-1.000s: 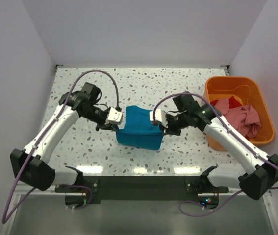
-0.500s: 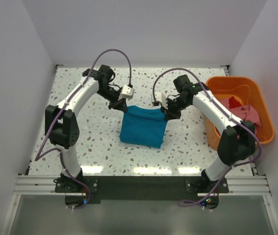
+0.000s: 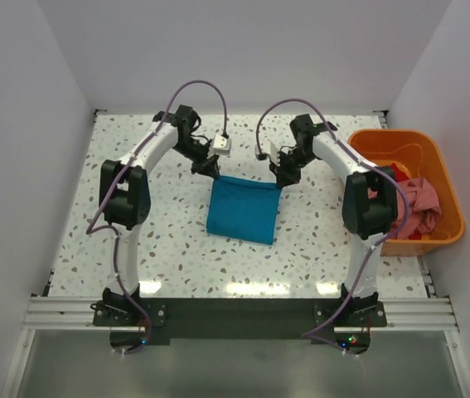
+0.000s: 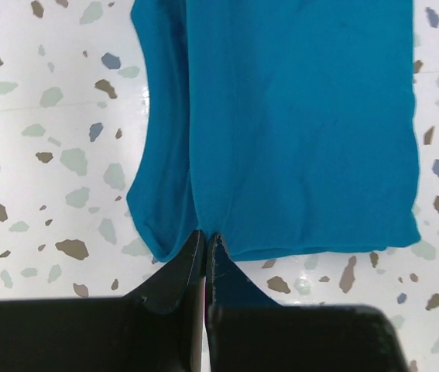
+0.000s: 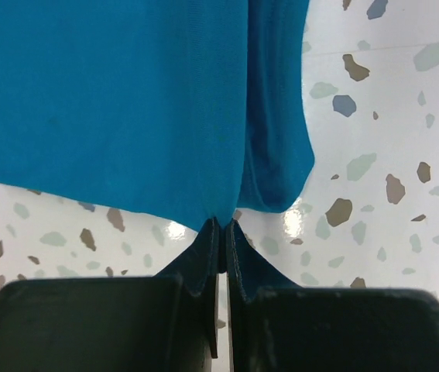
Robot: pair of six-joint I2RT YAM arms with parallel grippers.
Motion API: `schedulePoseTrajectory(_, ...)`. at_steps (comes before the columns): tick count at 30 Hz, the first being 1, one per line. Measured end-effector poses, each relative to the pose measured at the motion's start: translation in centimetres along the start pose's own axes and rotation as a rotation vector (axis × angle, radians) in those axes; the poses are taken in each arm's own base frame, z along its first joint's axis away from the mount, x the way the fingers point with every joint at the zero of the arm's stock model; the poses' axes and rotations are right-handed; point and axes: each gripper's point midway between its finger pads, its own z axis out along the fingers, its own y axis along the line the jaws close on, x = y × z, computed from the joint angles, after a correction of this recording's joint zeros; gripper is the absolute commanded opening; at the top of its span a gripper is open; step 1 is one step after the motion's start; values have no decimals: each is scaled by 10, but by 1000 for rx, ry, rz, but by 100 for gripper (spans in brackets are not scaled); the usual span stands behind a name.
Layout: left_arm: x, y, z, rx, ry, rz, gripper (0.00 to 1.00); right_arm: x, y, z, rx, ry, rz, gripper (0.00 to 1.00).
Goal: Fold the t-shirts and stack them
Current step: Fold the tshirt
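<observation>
We see the teal-blue cloth t-shirt [image 3: 243, 209] held up by its far edge over the middle of the white speckled tabletop [image 3: 160, 249]. The left fingers [image 4: 182, 273] are clenched on its far left corner, and the right fingers [image 5: 197, 265] on its far right corner.

Top view: a folded teal t-shirt [image 3: 243, 211] is held with its far edge raised over the speckled table [image 3: 176, 242]. The left gripper [image 3: 213, 172] and right gripper [image 3: 280, 180] each meet one of its far corners, both arms arching over from the near edge. An orange tub [image 3: 390, 134] at the right edge holds crumpled pink and red t-shirts [image 3: 421, 199].
</observation>
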Motion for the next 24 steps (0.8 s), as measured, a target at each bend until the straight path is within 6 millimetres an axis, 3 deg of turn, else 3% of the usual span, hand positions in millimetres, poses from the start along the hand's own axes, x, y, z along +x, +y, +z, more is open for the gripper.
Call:
schedulePoseTrajectory(13,52,62,35,-131,47,-73,3,28,-51,53,31,52,41,0)
schedulePoseTrajectory(16,67,69,45,-141,64,-109,4,26,-58,54,60,48,66,0)
schedulePoseTrajectory(19,69,77,45,-171,56,-141,4,23,-72,51,122,44,93,0)
schedulePoseTrajectory(20,68,81,44,-187,49,-148,9,23,-76,51,143,43,109,0)
schedulePoseTrajectory(21,68,84,42,-201,43,-157,13,22,-80,50,163,42,126,15)
schedulePoseTrajectory(23,70,88,38,-221,33,-185,24,20,-87,49,200,34,174,27)
schedulePoseTrajectory(24,70,91,36,-233,27,-199,29,19,-89,49,216,28,202,39)
